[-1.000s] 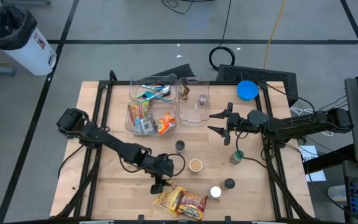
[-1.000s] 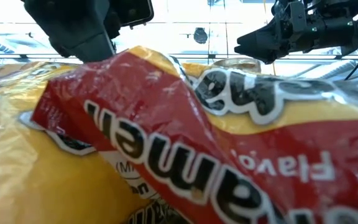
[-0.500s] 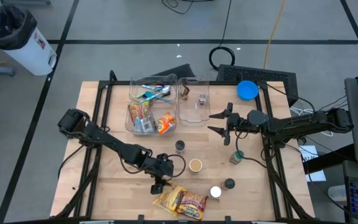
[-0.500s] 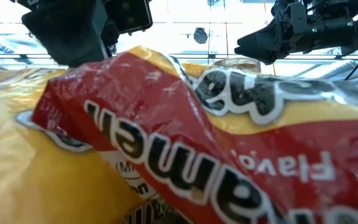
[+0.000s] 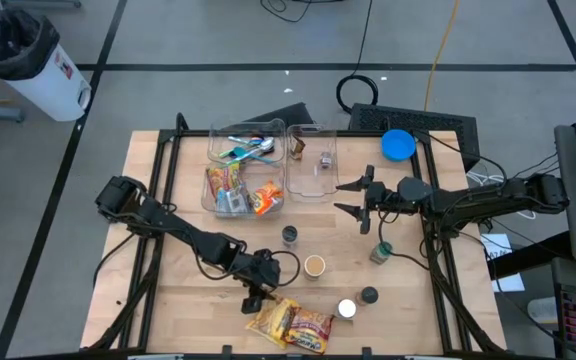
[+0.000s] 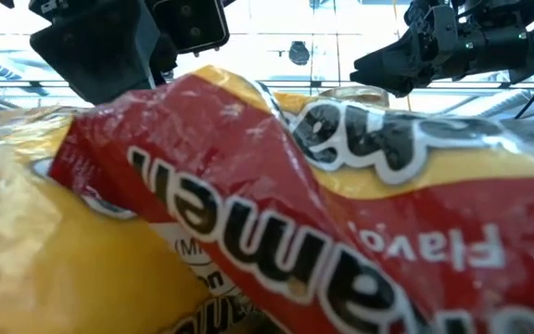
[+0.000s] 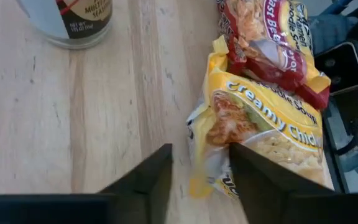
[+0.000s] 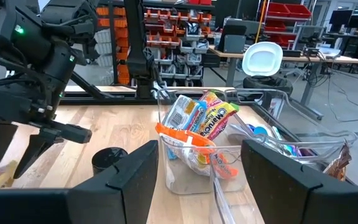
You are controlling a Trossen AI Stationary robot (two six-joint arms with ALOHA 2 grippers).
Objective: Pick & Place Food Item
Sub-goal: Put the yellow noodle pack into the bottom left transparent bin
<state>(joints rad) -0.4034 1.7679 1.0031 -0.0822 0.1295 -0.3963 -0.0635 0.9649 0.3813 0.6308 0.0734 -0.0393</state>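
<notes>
Two ramen packets lie flat on the table near its front edge: a yellow Creamy Chicken one (image 5: 273, 320) (image 7: 263, 134) and a red-and-yellow one (image 5: 311, 328) (image 7: 272, 43) beside it. They fill the low view (image 6: 276, 213). My left gripper (image 5: 255, 298) (image 7: 201, 171) is open and low over the yellow packet's left end, with one finger on each side of its crimped edge. My right gripper (image 5: 346, 197) (image 8: 197, 165) is open and empty, hovering at the table's right centre. My left gripper comes from above, slanting down toward the table's front edge. Its fingers stand on either side of the yellow packet's crimped end (image 7: 199, 163). One finger (image 7: 247, 171) lies against the wrapper there. The packet lies flat on the table.
Two clear bins (image 5: 245, 170) (image 5: 313, 160) with snacks and cutlery stand at the back. Small jars and cups (image 5: 289, 234) (image 5: 314, 265) (image 5: 346, 309) (image 5: 369, 295) (image 5: 380, 252) are scattered mid-table. A seasoning jar (image 7: 73, 18) stands close to the packets. A blue lid (image 5: 397, 145) lies at the back right.
My left gripper has shifted slightly at the packet's end. In the low view the packet's yellow left part has sunk a little, while the rest has stayed in place.
</notes>
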